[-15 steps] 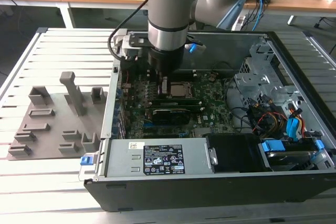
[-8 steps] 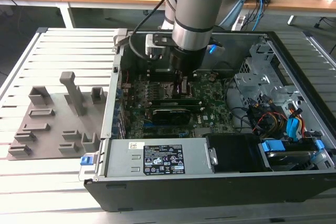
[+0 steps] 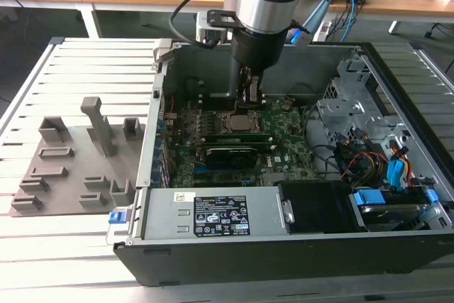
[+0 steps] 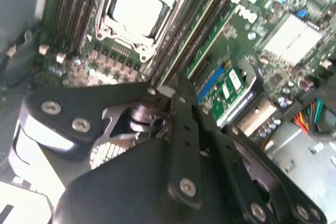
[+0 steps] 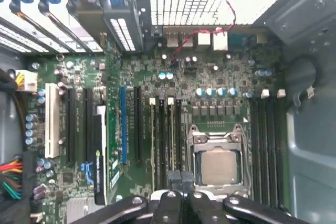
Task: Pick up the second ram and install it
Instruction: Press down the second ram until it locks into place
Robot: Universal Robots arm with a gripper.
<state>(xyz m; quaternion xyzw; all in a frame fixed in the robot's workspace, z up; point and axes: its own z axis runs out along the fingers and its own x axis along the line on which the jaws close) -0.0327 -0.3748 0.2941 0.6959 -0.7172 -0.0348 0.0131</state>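
One narrow-set pincer (image 5: 180,182) low over the motherboard (image 5: 210,74)'s memory slots (image 5: 164,140), grip empty.

A slatted metal desk (image 3: 78,58) carries everything here. Directly beneath the claw (image 3: 250,96) sits the open computer case (image 3: 298,246), and well off to the claw's side lies the grey holder tray (image 3: 71,168).
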